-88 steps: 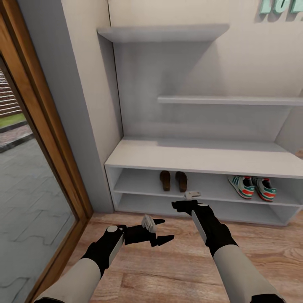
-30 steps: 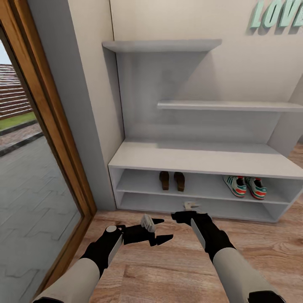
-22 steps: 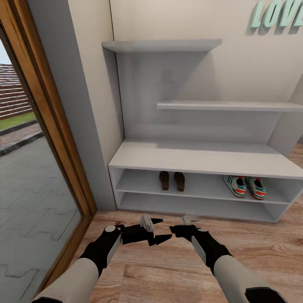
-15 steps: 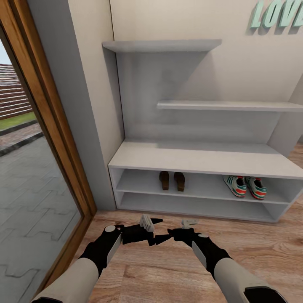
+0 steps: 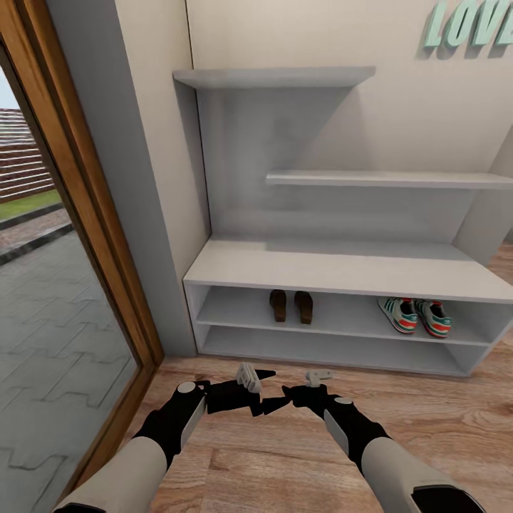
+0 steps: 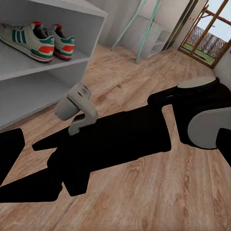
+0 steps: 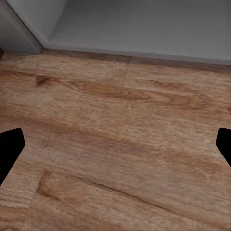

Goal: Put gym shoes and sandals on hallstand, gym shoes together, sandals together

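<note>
On the shoe rack's (image 5: 342, 271) upper shelf opening sit all four shoes: two sandals (image 5: 291, 306) side by side toward its left end, two gym shoes (image 5: 415, 315) side by side toward its right end, each pair together as the task asks. None lies on the wooden floor (image 5: 442, 406) in front of the rack, so the job looks finished. Both arms hang low in front of the rack with nothing held, probably just clear of it. The left gripper (image 5: 265, 390) and the right gripper (image 7: 115, 144) are both spread, empty.
</note>
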Controlling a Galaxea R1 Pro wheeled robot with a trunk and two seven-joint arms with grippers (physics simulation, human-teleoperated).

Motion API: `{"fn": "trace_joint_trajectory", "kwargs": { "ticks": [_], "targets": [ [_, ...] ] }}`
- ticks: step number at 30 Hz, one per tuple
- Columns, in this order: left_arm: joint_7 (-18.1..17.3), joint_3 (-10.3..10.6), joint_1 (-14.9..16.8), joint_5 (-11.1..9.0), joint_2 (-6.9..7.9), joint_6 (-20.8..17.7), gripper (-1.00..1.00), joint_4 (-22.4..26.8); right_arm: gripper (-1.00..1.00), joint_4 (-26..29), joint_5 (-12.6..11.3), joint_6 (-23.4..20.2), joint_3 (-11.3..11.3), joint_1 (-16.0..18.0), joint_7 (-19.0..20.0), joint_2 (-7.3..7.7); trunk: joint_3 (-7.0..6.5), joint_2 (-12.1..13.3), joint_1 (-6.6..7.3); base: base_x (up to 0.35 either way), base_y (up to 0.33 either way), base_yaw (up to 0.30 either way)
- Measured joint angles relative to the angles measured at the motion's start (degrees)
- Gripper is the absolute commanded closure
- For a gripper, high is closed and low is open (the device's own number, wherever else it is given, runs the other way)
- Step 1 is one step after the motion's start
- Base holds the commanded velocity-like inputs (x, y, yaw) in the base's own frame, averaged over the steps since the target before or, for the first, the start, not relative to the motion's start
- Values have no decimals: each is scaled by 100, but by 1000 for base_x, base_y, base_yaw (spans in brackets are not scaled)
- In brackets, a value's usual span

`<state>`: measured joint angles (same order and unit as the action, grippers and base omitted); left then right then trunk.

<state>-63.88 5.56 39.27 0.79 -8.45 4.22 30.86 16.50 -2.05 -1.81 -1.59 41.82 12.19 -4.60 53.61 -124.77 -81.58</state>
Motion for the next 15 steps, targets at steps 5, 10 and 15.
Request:
{"fn": "trace_joint_trajectory", "kwargs": {
  "ticks": [5,10,15],
  "targets": [
    [0,0,1,0,0,0,-100,0,-100,-36,-14,3,-1,0,-10,-6,0,0,0,0,0,0],
    [0,0,0,0,0,0,-100,0,-100,-533,11,5,0,-1,-15,-7,0,0,0,0,0,0],
    [0,0,2,0,0,0,-100,0,-100,-897,15,0,-1,-24,-15,-19,0,0,0,0,0,0]
  ]
}}
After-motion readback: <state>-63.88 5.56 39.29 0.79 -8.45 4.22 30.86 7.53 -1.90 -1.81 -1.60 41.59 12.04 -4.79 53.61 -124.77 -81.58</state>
